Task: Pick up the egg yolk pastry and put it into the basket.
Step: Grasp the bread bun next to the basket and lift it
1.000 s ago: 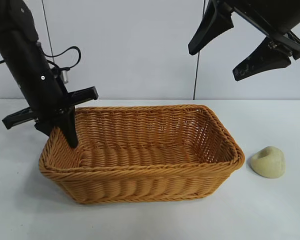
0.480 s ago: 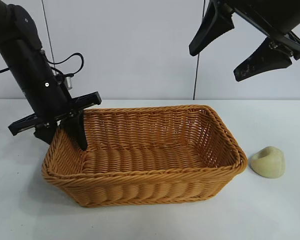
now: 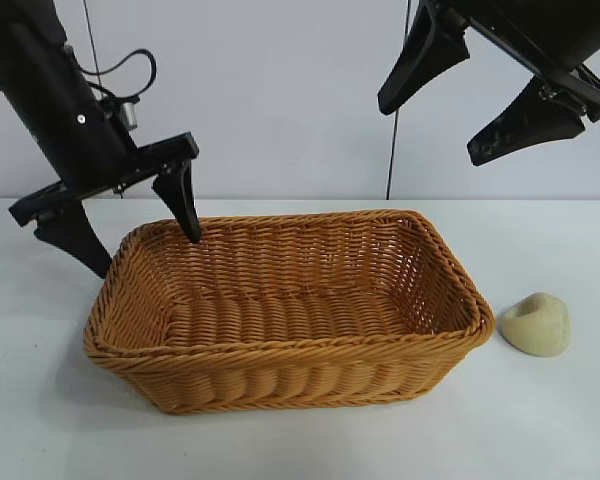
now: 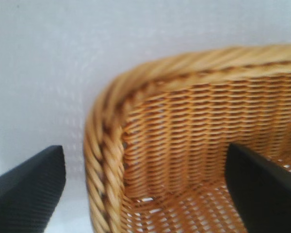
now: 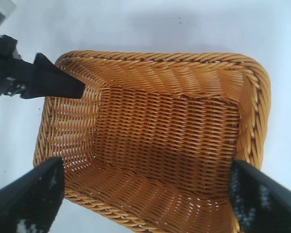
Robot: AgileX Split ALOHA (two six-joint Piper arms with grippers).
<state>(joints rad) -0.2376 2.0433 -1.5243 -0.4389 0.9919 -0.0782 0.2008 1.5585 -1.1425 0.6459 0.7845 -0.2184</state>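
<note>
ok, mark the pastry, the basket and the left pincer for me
egg yolk pastry [image 3: 536,324]: exterior view, middle of its rounded top.
basket [image 3: 290,349]: exterior view, near braided rim.
left pincer [image 3: 130,223]: exterior view, gap midway between its open fingertips.

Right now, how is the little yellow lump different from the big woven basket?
The small pale yellow-cream rounded pastry is much smaller than the large orange-tan woven wicker basket. The pastry is a smooth, doughy lump, while the basket is rectangular, hollow and braided at the rim. The pastry sits off the basket's right end, not inside it, and the basket holds nothing. Both rest on the white table, and neither robot hand touches them.
</note>
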